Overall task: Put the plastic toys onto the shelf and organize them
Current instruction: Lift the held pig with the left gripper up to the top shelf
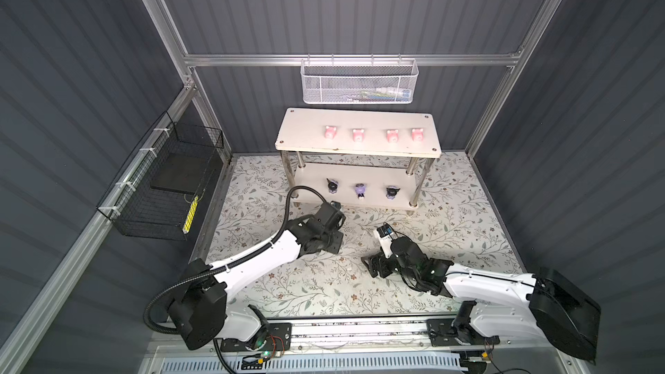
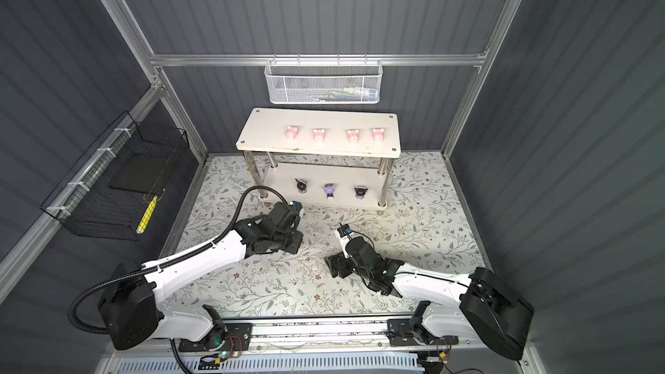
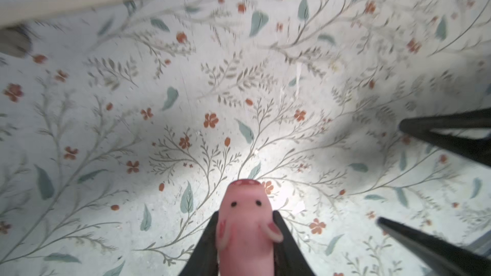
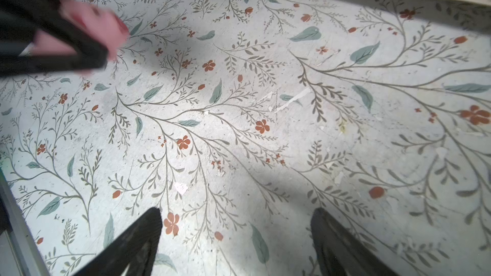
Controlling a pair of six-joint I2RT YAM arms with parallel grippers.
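Fifth pink pig [image 3: 245, 224] is off the shelf, pinched snout-forward in the left pincer [image 3: 246, 217] over the floral worktop [image 3: 186, 88]. The right pincer [image 4: 237, 213], at its 4 o'clock, hangs spread wide. At 12 o'clock the shelf [image 1: 306, 145] carries four pink pigs [image 1: 330, 132] on top and three black-and-purple figurines [image 1: 360, 190] on the lower tier.

No text, number, brand or sign can be read in any view. The yellow strip [image 1: 190, 214] in the black wire basket [image 1: 151, 206], to the left of the shelf [image 1: 306, 125], is too small to show any marking in both top views. The coloured items [image 1: 383, 94] lying in the white mesh basket [image 1: 324, 84], behind the shelf, may carry print, but it is blurred past reading.
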